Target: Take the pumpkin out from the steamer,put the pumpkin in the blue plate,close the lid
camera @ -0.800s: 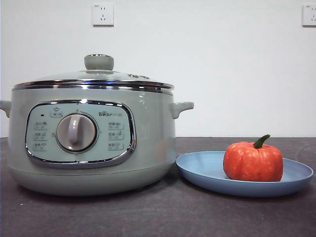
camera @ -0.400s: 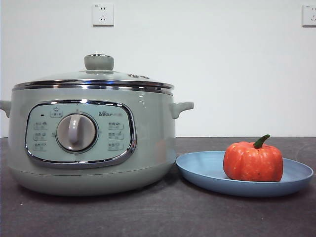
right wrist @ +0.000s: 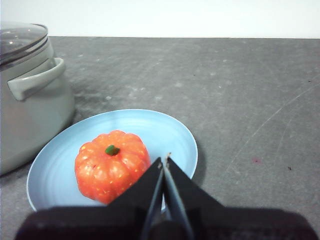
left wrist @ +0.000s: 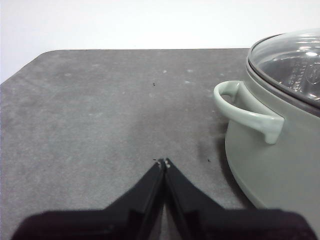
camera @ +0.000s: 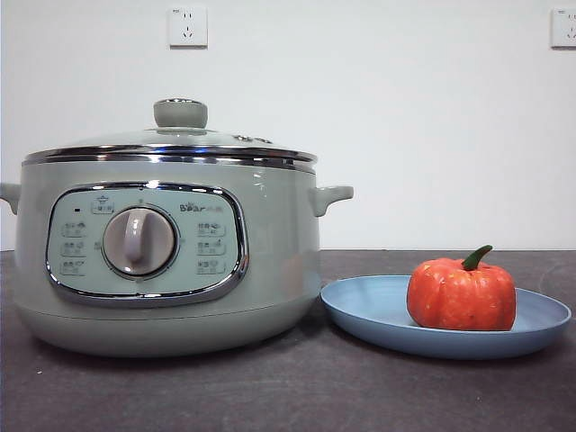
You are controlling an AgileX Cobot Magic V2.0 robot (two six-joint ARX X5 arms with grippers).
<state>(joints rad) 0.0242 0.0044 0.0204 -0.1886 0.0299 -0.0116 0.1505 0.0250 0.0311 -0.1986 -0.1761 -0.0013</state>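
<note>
The orange-red pumpkin point(camera: 462, 294) with its green stem sits upright in the blue plate point(camera: 378, 310) to the right of the steamer point(camera: 166, 261). The glass lid point(camera: 171, 144) with its pale green knob rests shut on the steamer. In the right wrist view my right gripper point(right wrist: 164, 161) is shut and empty, held back above the plate's point(right wrist: 165, 130) near edge, beside the pumpkin point(right wrist: 112, 165). In the left wrist view my left gripper point(left wrist: 163, 162) is shut and empty over bare table, beside the steamer's side handle point(left wrist: 245, 112). Neither gripper shows in the front view.
The dark grey table point(camera: 297, 387) runs in front of the pot and plate. A white wall with two sockets point(camera: 187, 26) stands behind. The steamer's other handle point(right wrist: 35, 80) lies close to the plate.
</note>
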